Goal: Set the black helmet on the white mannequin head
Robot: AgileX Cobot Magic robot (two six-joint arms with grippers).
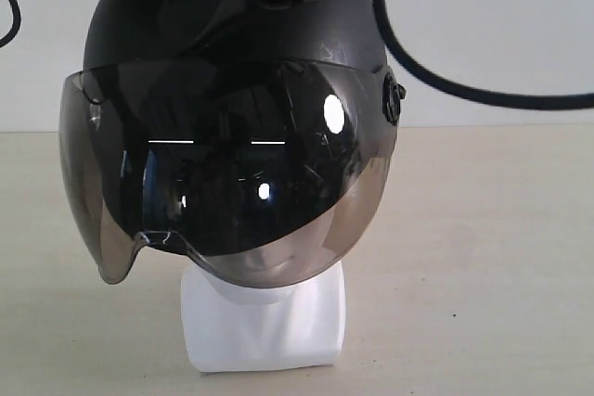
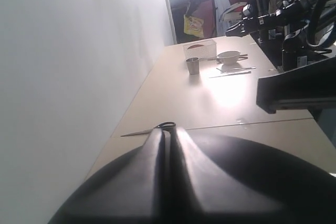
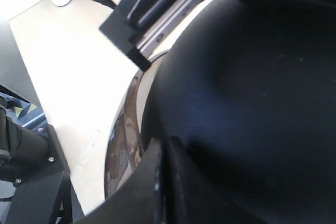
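- The black helmet (image 1: 130, 34) sat over the white mannequin head (image 1: 264, 322), visor across the face, only neck and base showing.
- Pinched closed on nothing were the left gripper (image 2: 168, 148) and the right gripper (image 3: 161, 182), tips against the shell.
- Best pressed down evenly and gently, lest the base tip.

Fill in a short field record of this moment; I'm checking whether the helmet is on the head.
helmet: over the head, visor down across the face
head: upright on the table; only neck and base show below the visor
left gripper: shut, tips down at the helmet's shell
right gripper: shut, tips down at the shell
task state: helmet appears on; both grippers at it
elsewhere on table: scissors, cup, bowl
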